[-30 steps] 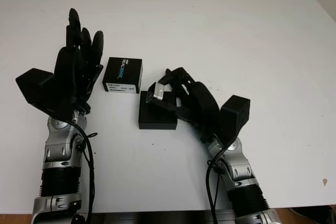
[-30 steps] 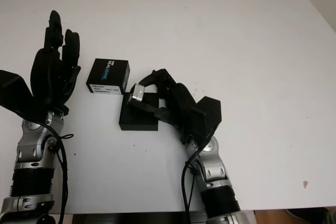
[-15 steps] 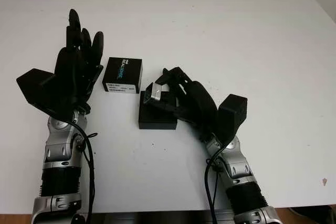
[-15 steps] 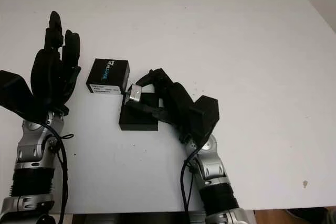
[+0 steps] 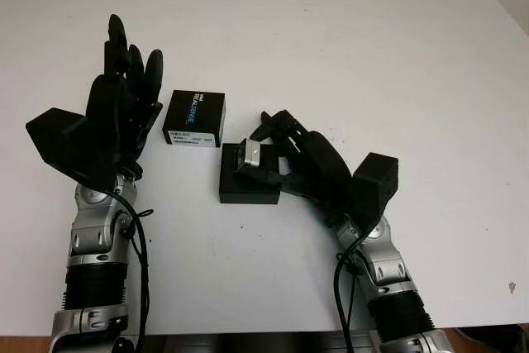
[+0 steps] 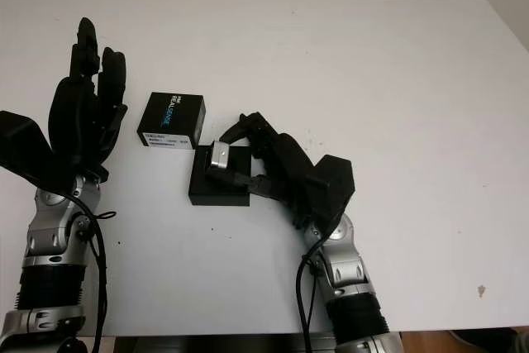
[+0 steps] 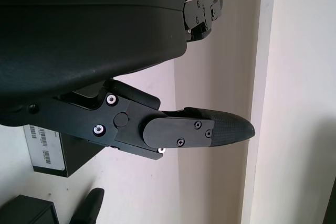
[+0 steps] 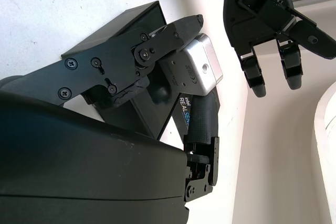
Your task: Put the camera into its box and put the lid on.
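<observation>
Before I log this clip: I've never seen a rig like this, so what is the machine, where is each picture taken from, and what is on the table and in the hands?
This is a humanoid robot with two arms, each ending in a black three-finger hand. Two pictures come from a stereo camera on its head, looking down at a white table. The other two come from cameras at each wrist, very close to that arm's own hand.

On the table lie a black open box and, just beyond it, its black printed lid.

The right hand grips a small silver camera over the box. The wrist view shows it pinched between the fingers. The left hand is open, beside the lid, holding nothing.
</observation>
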